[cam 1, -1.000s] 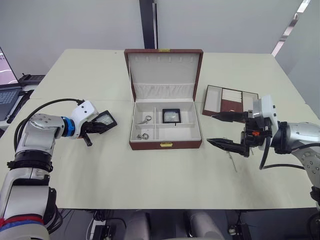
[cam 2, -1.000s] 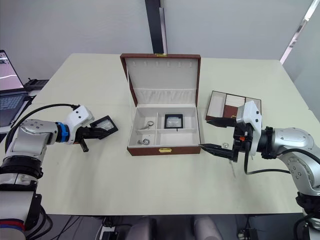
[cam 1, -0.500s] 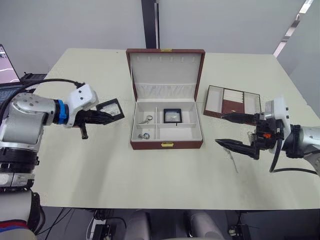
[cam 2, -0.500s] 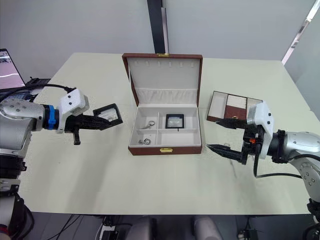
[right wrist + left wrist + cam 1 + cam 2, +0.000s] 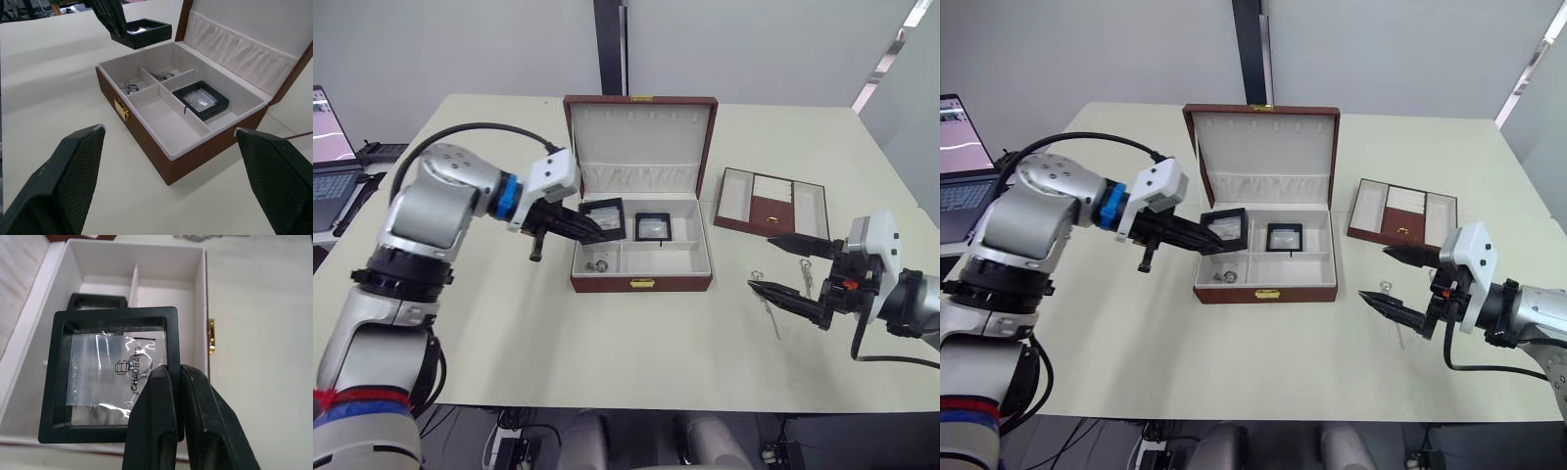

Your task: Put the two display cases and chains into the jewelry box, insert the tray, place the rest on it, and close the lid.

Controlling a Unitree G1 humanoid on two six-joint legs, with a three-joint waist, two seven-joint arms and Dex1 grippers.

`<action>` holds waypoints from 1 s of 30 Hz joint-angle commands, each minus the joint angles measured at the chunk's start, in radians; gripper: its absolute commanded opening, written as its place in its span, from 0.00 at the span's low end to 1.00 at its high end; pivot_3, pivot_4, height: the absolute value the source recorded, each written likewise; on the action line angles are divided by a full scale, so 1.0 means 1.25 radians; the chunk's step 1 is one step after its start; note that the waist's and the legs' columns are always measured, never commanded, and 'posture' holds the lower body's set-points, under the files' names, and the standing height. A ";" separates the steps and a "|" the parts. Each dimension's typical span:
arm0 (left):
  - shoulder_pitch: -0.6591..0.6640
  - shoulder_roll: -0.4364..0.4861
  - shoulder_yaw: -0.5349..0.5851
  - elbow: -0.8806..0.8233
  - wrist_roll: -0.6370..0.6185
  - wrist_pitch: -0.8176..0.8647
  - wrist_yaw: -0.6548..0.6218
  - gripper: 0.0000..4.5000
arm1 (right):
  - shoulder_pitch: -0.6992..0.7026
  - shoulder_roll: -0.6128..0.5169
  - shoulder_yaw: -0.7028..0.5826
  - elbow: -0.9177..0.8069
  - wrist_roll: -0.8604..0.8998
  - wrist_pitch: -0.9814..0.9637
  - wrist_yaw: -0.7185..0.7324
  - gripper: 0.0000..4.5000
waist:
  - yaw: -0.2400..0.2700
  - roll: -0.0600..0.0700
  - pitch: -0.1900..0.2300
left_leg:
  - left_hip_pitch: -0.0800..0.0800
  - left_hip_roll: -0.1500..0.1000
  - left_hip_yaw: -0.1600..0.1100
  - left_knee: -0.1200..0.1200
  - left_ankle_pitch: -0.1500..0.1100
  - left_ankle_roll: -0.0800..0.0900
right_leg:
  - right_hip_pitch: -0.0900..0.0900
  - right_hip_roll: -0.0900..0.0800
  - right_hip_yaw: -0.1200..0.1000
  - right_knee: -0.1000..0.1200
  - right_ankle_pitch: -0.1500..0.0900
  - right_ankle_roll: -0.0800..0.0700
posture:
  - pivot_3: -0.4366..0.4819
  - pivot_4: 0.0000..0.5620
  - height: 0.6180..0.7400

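**Second display case held over the open jewelry box**

The display case (image 5: 115,369) sits pinched at its edge in the left gripper (image 5: 582,228), hovering over the jewelry box (image 5: 641,283), above its left compartments. Just beyond the fingertips, another display case (image 5: 651,225) lies in the box's back right compartment. The right gripper (image 5: 788,266) hangs spread wide and empty, well right of the box, with the tray (image 5: 773,203) just behind it and a chain (image 5: 769,305) on the table (image 5: 509,333) beside its lower finger.

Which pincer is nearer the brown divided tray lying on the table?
Right. The right pincer hovers open just in front of the brown divided tray; the left pincer is across the open jewelry box, gripping a black display case.
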 commanded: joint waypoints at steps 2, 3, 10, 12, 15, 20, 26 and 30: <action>-0.042 -0.043 -0.033 0.053 0.018 -0.033 -0.022 0.00 | 0.028 0.006 -0.049 -0.054 0.025 -0.003 -0.034 1.00 | -0.001 0.000 0.000 | 0.000 0.000 0.000 0.000 0.000 0.000 | 0.000 0.000 0.000 0.000 0.000 0.000 | 0.48 0.27 1.00; -0.048 -0.057 -0.041 0.066 0.020 -0.044 -0.028 0.00 | 0.037 0.008 -0.054 -0.060 0.027 -0.004 -0.040 1.00 | -0.002 0.000 0.000 | 0.000 0.000 0.000 0.000 0.000 0.000 | 0.000 0.000 0.000 0.000 0.000 0.000 | 0.48 0.27 1.00; -0.078 -0.152 -0.083 0.162 0.057 -0.109 -0.025 0.00 | 0.089 0.013 -0.084 -0.094 0.042 -0.004 -0.069 1.00 | 0.000 0.000 0.000 | 0.000 0.000 -0.001 0.000 0.000 0.000 | 0.000 0.001 0.001 0.000 0.000 0.000 | 0.48 0.27 1.00; -0.085 -0.171 -0.083 0.185 0.062 -0.121 -0.029 0.00 | 0.102 0.011 -0.095 -0.102 0.047 -0.003 -0.075 1.00 | 0.000 0.000 0.000 | 0.000 0.000 -0.001 0.000 0.000 0.000 | 0.000 0.001 0.001 0.000 0.000 0.000 | 0.48 0.27 1.00; -0.089 -0.200 -0.088 0.222 0.075 -0.139 -0.023 0.00 | 0.122 0.009 -0.110 -0.112 0.056 -0.001 -0.086 1.00 | -0.001 0.000 0.000 | 0.000 0.000 -0.001 0.000 0.000 0.000 | 0.000 0.001 0.001 0.000 0.000 0.000 | 0.48 0.27 1.00; -0.085 -0.220 -0.086 0.248 0.090 -0.152 -0.022 0.00 | 0.139 0.010 -0.123 -0.125 0.068 -0.001 -0.103 1.00 | -0.001 0.000 0.000 | 0.000 0.000 -0.001 0.000 0.000 0.000 | 0.000 0.001 0.001 0.000 0.000 0.000 | 0.48 0.27 1.00; -0.077 -0.230 -0.083 0.248 0.087 -0.136 -0.025 0.00 | 0.157 0.006 -0.130 -0.132 0.078 -0.004 -0.114 1.00 | 0.000 0.000 0.000 | -0.001 0.000 -0.002 0.000 0.000 0.000 | 0.000 0.001 0.001 -0.001 0.000 0.000 | 0.48 0.27 1.00; -0.070 -0.234 -0.088 0.240 0.089 -0.122 -0.025 0.00 | 0.162 0.004 -0.131 -0.133 0.080 -0.005 -0.117 1.00 | -0.001 0.000 0.000 | -0.001 0.000 -0.002 0.000 0.000 0.000 | 0.000 0.001 0.001 0.000 0.000 0.000 | 0.48 0.27 1.00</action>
